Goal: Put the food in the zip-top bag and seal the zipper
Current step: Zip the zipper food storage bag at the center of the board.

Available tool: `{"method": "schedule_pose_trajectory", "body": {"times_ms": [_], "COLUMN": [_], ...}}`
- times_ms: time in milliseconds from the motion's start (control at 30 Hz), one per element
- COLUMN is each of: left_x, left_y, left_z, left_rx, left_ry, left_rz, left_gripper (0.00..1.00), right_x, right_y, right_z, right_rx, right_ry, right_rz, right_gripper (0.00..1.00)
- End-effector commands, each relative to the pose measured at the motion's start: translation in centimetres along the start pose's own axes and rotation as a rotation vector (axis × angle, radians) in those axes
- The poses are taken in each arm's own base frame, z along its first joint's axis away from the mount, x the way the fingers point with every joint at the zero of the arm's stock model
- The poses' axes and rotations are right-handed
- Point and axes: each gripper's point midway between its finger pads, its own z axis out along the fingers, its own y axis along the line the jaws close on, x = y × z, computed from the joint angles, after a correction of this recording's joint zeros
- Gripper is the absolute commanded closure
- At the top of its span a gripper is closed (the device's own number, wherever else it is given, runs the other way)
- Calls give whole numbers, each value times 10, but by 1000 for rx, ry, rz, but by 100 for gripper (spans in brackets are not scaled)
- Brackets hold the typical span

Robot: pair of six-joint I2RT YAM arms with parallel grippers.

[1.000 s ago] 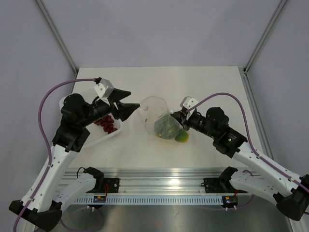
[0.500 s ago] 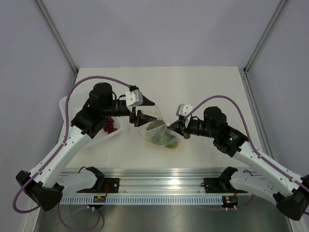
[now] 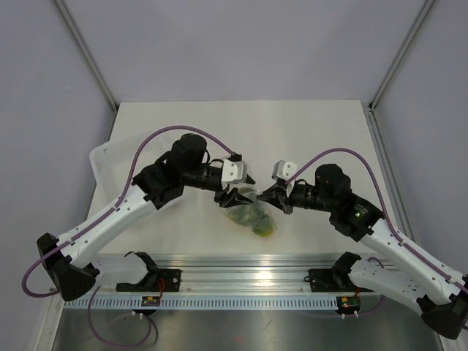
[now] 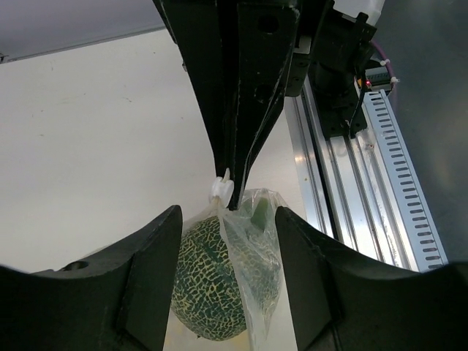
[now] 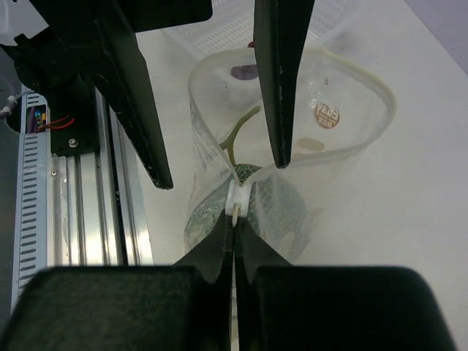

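**White counter, and a bag of toy fruit pinched between two arms**

The right fingers (image 5: pixel 234 231) are shut tight. They pinch the small white end of the zipper (image 5: pixel 235 196), right at the edge of the bag (image 5: pixel 344 146). The left fingers (image 4: pixel 227 216) are apart, one on each side of that same corner of the bag. In the right wrist view they look like two black blades pointing down. One tip touches the bag edge just above the white bit, and the other hangs outside the bag.

The bag is clear and floppy. Its mouth is open wide, like a big ring, so the zipper is not pressed shut. Inside it sits the green fruit (image 4: pixel 208 281), round and covered in a pale net pattern. Its thin stem (image 5: pixel 235 137) sticks up toward the mouth. From above, the yellow fruit (image 3: pixel 268 229) shows at the low end of the bag, just beside the green one.

The bag hangs above the counter (image 3: pixel 314 131), near the front edge and between the two arms. A white tray (image 3: pixel 102 156) sits off to the left, well apart from the bag. A silver rail (image 3: pixel 241 281) runs along the front of the counter
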Motion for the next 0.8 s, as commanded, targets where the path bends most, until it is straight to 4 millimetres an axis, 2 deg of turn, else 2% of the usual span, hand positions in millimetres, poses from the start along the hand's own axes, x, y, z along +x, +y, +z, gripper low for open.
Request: {"method": "schedule_pose_trajectory", "body": {"times_ms": [0,233,567,700,767], "left_x": [-12,-5,-8,-8,-6], "left_y": [8,11,3,-2,-5], "left_z": [4,12,16,17,18], "left_rx": [-20,-10,41,66,80], "left_ry": [-16,-8,-34,-38,-37], "left_rz": [59,43,15,0,-6], "left_gripper": [45,47,66,68,77], "right_x": [-16,-17,-13,-14,-15], "right_y": [2,4,2,3,2], "right_z": [-1,1,4,2,2], "right_rx": [-17,-33,-30,-31,-27], "right_ry": [-49,-56,-41,-42,-43], "right_rz": [-11,-2,7,3,1], "right_gripper": [100,100,100,100,100]}}
